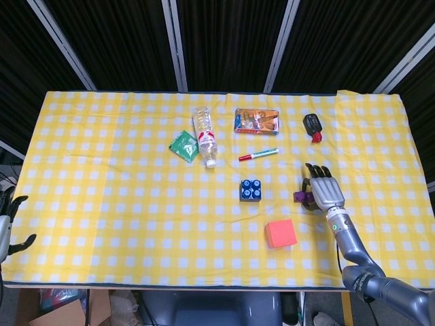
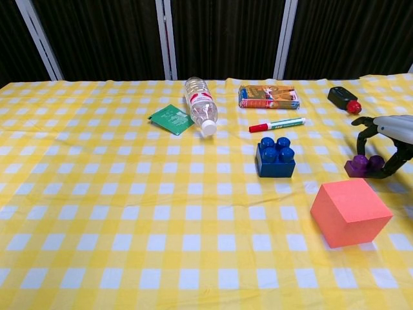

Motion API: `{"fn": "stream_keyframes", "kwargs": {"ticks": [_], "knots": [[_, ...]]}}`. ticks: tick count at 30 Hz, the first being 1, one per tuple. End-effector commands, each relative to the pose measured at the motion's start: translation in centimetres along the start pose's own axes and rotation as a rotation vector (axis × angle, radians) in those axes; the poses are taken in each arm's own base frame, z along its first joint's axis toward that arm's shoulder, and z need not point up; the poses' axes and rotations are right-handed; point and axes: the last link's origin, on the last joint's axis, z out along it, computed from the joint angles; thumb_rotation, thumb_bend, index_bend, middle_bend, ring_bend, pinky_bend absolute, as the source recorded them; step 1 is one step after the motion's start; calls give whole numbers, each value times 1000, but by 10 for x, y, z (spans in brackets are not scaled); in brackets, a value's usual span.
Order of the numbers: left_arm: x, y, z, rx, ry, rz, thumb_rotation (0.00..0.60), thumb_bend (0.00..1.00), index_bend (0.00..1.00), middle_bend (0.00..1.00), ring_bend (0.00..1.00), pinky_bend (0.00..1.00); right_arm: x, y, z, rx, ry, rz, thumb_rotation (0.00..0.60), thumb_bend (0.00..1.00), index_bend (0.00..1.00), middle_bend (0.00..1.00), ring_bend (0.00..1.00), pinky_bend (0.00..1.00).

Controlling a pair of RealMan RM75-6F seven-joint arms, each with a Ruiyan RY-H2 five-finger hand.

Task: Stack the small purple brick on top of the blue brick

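Observation:
The small purple brick [image 2: 363,165] [image 1: 299,197] lies on the yellow checked cloth at the right. My right hand [image 2: 387,139] [image 1: 322,189] is over it, a finger at its back side and the thumb at its front side, pinching it while it rests on the cloth. The blue brick [image 2: 275,157] [image 1: 250,189] stands studs up near the middle, well to the left of that hand. My left hand [image 1: 9,224] hangs off the table's left edge with fingers apart and nothing in it.
An orange cube [image 2: 349,212] sits just in front of the purple brick. Behind lie a red marker [image 2: 277,124], a water bottle [image 2: 201,106], a green packet [image 2: 170,119], a snack box [image 2: 268,95] and a black and red object [image 2: 342,99].

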Motion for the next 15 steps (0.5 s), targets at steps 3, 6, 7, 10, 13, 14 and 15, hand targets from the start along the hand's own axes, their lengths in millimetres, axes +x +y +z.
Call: {"fn": "stream_keyframes", "kwargs": {"ticks": [3,6,7,10,13,14,15], "knots": [[0,1,0,-2,0,2,600,243,173,0,0,100,0,0,2,0,0,-2,600,339,515,0,0,0],[-1,1,0,-3,-1,3,600,243,173,0,0,100,1,0,1,0,1,-3,600,363,526,0,0,0],[-1,1,0,-3,-1,4,600,242,173,0,0,100,1,0,1,0,1,-4,600,369,529,0,0,0],[-1,2,0,-4,-1,5,600,242,174,0,0,100,2,0,1,-1,3,-4,600,390,544,0,0,0],[-1,2,0,-6,-1,6,600,242,174,0,0,100,4,0,0,0,9,-3,600,420,567,0,0,0],[-1,2,0,-6,-2,6,600,243,174,0,0,100,4,0,0,1,12,-2,600,433,571,0,0,0],[-1,3,0,-7,-2,5,600,243,174,0,0,100,6,0,0,3,16,-2,600,446,573,0,0,0]]}}
